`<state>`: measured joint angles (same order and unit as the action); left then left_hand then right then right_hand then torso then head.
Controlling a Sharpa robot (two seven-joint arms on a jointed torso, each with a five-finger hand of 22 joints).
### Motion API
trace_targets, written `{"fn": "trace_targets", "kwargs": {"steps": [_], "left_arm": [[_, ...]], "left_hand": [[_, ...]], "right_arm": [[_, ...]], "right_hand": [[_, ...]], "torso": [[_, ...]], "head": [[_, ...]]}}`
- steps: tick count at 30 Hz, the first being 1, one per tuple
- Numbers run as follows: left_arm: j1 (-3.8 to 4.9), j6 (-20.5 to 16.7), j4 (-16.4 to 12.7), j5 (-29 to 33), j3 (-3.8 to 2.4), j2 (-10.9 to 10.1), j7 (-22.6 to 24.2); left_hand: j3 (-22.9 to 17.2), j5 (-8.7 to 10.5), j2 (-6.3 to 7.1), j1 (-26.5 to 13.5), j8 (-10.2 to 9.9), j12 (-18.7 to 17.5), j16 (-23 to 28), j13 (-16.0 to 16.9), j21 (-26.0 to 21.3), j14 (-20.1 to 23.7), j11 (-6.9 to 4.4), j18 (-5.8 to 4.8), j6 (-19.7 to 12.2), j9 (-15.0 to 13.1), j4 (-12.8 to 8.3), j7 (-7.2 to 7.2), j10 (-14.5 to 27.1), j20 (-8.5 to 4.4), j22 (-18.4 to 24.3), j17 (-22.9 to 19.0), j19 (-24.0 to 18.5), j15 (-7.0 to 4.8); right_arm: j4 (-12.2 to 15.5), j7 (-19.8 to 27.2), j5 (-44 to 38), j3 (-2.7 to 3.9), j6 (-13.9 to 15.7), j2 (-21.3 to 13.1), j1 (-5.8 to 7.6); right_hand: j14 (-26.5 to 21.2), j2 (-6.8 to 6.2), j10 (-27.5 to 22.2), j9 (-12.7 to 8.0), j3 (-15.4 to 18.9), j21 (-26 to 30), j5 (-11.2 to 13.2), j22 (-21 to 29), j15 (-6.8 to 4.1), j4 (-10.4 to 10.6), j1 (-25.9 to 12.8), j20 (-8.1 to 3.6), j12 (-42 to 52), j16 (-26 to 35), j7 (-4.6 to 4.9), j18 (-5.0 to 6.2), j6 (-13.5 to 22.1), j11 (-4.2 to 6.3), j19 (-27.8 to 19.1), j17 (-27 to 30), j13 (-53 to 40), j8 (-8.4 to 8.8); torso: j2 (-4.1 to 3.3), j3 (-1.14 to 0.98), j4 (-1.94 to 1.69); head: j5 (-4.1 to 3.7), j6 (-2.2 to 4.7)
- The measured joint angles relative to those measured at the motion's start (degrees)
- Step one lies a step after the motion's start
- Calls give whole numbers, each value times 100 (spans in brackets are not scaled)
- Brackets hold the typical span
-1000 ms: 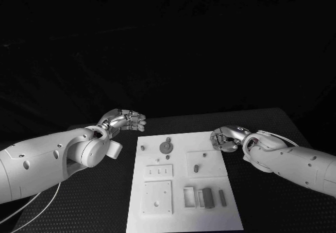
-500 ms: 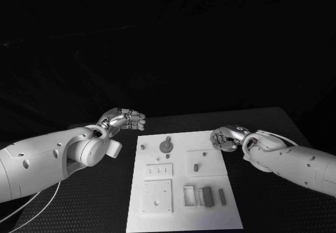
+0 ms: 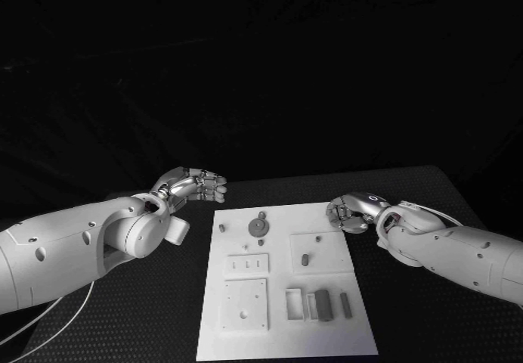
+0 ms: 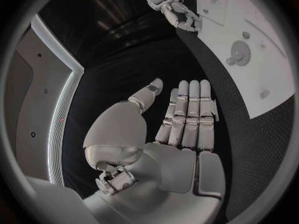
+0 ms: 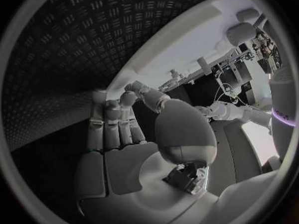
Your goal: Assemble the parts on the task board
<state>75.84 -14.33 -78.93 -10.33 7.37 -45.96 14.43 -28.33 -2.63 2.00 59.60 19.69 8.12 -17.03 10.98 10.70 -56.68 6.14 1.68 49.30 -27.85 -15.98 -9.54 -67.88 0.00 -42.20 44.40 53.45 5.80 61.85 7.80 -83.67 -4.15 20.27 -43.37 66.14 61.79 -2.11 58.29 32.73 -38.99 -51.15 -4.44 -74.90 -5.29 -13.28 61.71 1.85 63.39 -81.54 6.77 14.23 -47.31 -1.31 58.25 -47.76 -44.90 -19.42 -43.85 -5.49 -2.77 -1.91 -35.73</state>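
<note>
While both arms reach in from the sides in the head view, the left hand hovers over the black table at about ten o'clock from the white board, fingers curled inward with nothing in them. The right hand sits at the board's far right corner, about one o'clock from its middle, fingers likewise curled and holding nothing visible. The grey parts lie on the board, a cluster near its lower right and a round piece near its top.

The left wrist view shows that hand with fingers straight and side by side, thumb apart, palm bare.

The right wrist view shows its hand with fingers together and empty, beside the board's edge.
</note>
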Motion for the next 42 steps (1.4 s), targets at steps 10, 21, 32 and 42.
{"fn": "trace_targets", "kwargs": {"steps": [10,21,32,42], "left_arm": [[1,139,-12,-225,0,-21,-167],[2,259,-56,-683,1,187,-923],[-72,23,-103,-849,29,635,-1658],[-130,-124,-112,-856,58,806,-1939]], "left_hand": [[121,0,-93,-238,61,0,-39,77,44,-220,-94,0,218,-43,121,75,-237,-62,-78,115,187,-80],[275,0,-74,-589,-14,88,-111,213,110,-425,-209,53,200,4,265,57,-472,-146,-174,267,352,-183],[334,0,-11,-707,-78,155,-178,413,178,-535,-268,50,187,44,270,44,-573,-205,-266,458,453,-252],[334,0,-11,-706,-107,155,-178,454,178,-535,-267,46,187,57,270,44,-573,-226,-285,494,473,-252]], "right_arm": [[255,-94,66,38,72,-54,90],[1227,-493,-101,69,-44,-71,471],[1900,-1145,-370,66,-331,243,504],[2098,-1490,-478,66,-403,456,504]], "right_hand": [[29,0,30,15,-16,-44,0,-3,-11,-47,0,-3,22,-21,-17,-2,-17,30,43,-6,1,-11],[50,0,50,26,-31,-44,0,-4,-11,-63,0,-31,22,-21,-32,-2,-33,50,72,-5,1,-21],[89,0,70,38,-48,-69,0,-3,-32,-111,0,-52,22,-21,-52,-2,-52,70,92,-4,6,-21],[113,24,91,45,-50,-68,0,-3,-50,-140,-24,-52,22,-44,-80,-2,-81,91,92,-4,8,-20]], "torso": [[3,2,8],[53,38,82],[159,116,158],[240,148,176]], "head": [[18,13],[60,136],[211,177],[299,115]]}}
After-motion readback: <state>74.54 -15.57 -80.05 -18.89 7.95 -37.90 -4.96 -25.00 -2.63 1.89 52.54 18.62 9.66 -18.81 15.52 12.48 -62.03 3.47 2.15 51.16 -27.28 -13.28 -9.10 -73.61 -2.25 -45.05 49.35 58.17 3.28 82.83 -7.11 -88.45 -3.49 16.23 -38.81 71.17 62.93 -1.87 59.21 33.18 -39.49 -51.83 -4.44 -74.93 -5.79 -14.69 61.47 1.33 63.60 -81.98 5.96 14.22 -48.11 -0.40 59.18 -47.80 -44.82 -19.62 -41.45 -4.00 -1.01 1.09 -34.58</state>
